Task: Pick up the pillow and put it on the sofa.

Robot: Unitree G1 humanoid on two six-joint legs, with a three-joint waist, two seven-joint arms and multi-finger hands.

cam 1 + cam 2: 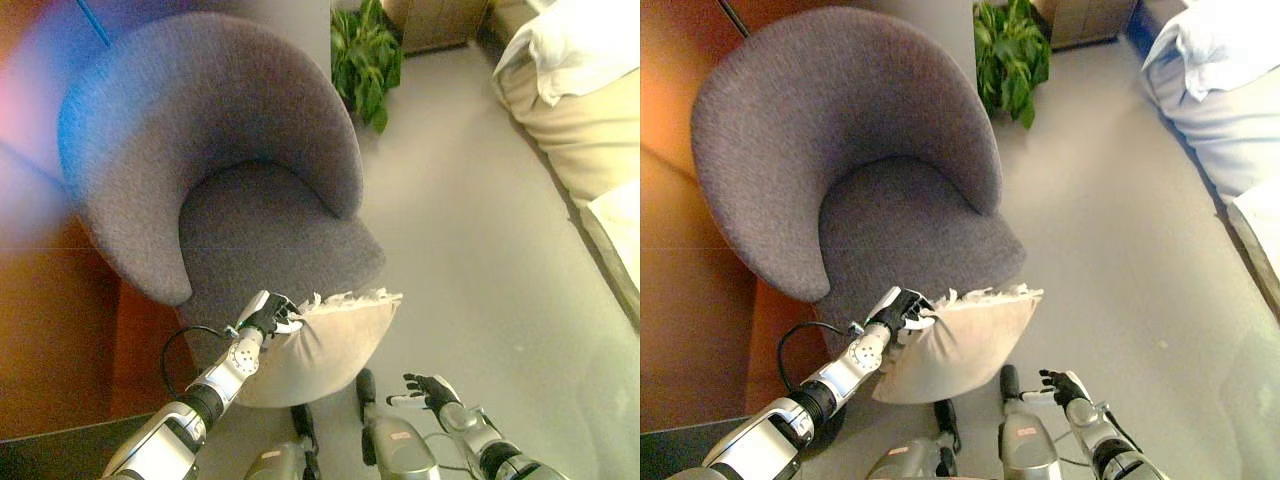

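Nearest in the left eye view is the right hand (428,389), low on the right above the floor (480,250), its fingers loosely spread and grasping nothing. The left hand (268,314) is clenched on the upper left corner of the beige pillow (320,350), which hangs against the front edge of the grey tub-shaped sofa chair (220,170), not yet on the seat. I think a one-corner hold is weak: the cloth could slip from the fingers, or the pillow could catch on the seat's front edge and drop to the floor. A potted plant (365,60) stands behind the chair, and a bed (575,110) with white bedding is at the right.

From the right eye view the count is the same: one pillow (965,340), one chair (850,160), one plant (1010,55), one bed (1220,90), and two hands, the left hand (898,308) on the pillow corner and the right hand (1058,385) free. If the free hand does not support the underside, the pillow may swing during the lift.
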